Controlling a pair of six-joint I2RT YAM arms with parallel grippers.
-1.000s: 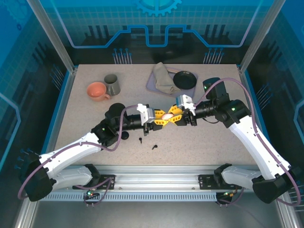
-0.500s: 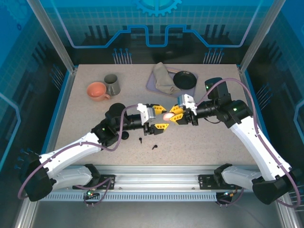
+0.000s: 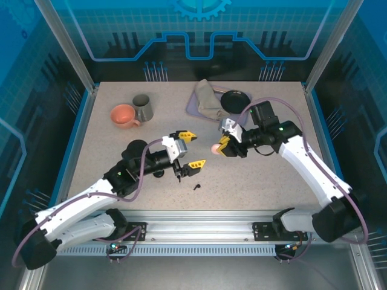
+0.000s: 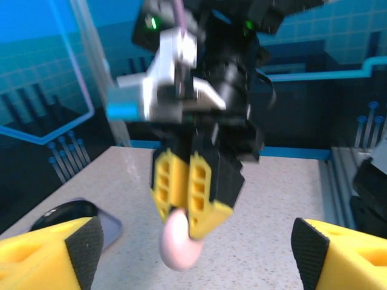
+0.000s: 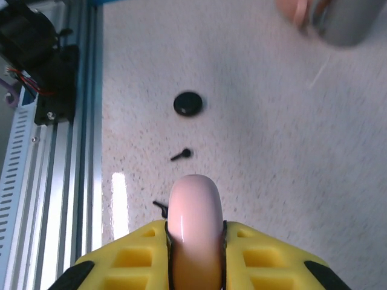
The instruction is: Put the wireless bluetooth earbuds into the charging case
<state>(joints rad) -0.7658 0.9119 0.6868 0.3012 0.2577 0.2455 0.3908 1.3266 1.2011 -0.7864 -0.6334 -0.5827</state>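
Observation:
My right gripper (image 3: pixel 221 147) is shut on a pale pink rounded charging case (image 3: pixel 214 148), held above the table's middle. In the right wrist view the case (image 5: pixel 195 205) stands edge-on between the yellow fingers (image 5: pixel 275 257). My left gripper (image 3: pixel 191 150) hangs open just left of the case, apart from it, with nothing between its jaws; its black pads (image 4: pixel 84 244) frame the case (image 4: pixel 179 244) in the left wrist view. Two black earbuds (image 3: pixel 179 178) (image 3: pixel 196 186) lie on the table below the grippers. One earbud (image 5: pixel 181 154) lies clear, the other (image 5: pixel 159 207) is partly behind the case.
A small black round disc (image 3: pixel 158 173) (image 5: pixel 188 103) lies by the left arm. At the back stand an orange cup (image 3: pixel 124 115), a grey mug (image 3: pixel 143 107), a crumpled cloth (image 3: pixel 208 101) on a tray and a black dish (image 3: pixel 234 101).
My left gripper has opened, let go of the pink case and drawn back to the left. The right gripper keeps the case and has swung slightly.

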